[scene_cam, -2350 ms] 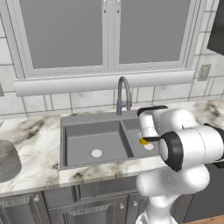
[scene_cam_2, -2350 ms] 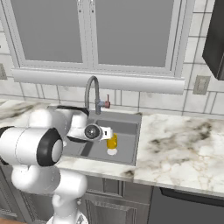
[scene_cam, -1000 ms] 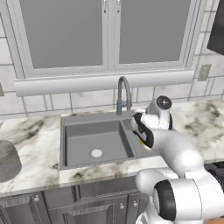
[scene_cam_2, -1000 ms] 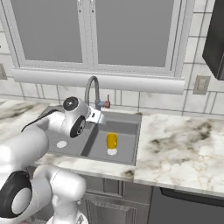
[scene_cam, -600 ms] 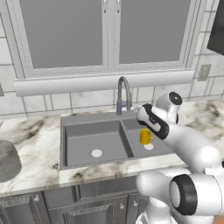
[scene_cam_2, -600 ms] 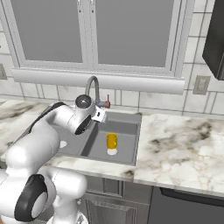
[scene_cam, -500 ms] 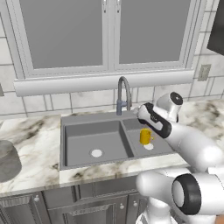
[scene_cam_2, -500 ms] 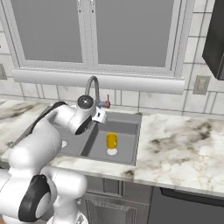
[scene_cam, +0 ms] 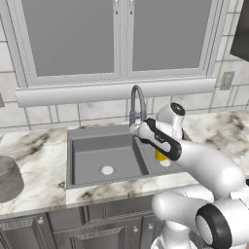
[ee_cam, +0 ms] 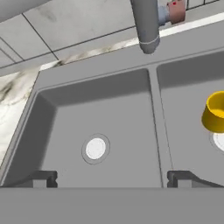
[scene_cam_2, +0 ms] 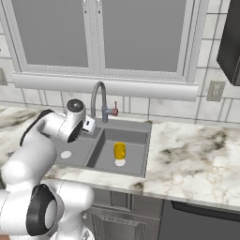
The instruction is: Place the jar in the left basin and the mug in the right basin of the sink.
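Our end effector (ee_cam: 111, 178) hangs over the dark grey double-basin sink (scene_cam: 78, 133), its two dark finger tips (ee_cam: 43, 178) spread fully wide with nothing between them. We see it poised above the wider left basin (ee_cam: 94, 127), near the central divider and the round pale drain (ee_cam: 95, 148). Beyond it rises the curved grey gooseneck faucet (scene_cam_2: 98, 98). We find the small yellow-orange mug (scene_cam_2: 119, 151) standing upright in the narrower right basin (scene_cam_2: 124, 150), just beside that basin's drain. Far off to the left, the large translucent grey jar (scene_cam: 8, 178) stands on the marble desk (scene_cam: 41, 151), well apart from the sink.
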Robot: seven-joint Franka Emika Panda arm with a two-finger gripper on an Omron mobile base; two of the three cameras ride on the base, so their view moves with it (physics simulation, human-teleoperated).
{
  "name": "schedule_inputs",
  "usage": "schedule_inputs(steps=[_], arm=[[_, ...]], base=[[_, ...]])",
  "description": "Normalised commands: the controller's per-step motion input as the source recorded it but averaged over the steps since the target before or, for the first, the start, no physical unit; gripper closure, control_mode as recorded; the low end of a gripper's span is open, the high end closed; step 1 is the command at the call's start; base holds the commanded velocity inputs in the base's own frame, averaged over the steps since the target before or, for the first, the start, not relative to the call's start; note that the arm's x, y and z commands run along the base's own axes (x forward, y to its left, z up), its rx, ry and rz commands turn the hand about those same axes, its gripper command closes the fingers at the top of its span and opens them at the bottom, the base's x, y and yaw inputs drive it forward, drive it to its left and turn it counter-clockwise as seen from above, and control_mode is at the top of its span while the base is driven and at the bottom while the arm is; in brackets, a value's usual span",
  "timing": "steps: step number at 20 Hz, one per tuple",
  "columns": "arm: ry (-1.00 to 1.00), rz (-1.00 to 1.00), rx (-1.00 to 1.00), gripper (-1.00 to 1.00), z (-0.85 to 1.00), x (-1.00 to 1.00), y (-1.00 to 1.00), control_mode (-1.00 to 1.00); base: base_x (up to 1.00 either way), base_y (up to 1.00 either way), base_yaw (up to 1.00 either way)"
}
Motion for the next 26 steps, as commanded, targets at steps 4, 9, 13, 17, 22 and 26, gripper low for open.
schedule_inputs(steps=[4,9,13,17,22,26], arm=[[0.1,0.01,0.0,-1.0,0.0,-0.16,0.79,-1.0],[0.06,0.02,0.05,-1.0,0.0,-0.07,0.66,-1.0],[0.04,0.03,0.09,-1.0,0.0,0.0,0.52,-1.0],[0.05,0.0,0.09,-1.0,0.0,0.0,0.6,-1.0],[0.06,0.0,0.05,-1.0,0.02,0.0,0.72,-1.0],[0.04,0.0,0.0,-1.0,0.16,0.0,0.76,-1.0]], base=[[0.0,0.0,0.0],[0.0,0.0,0.0],[0.0,0.0,0.0],[0.0,0.0,0.0],[0.0,0.0,0.0],[0.0,0.0,0.0]])
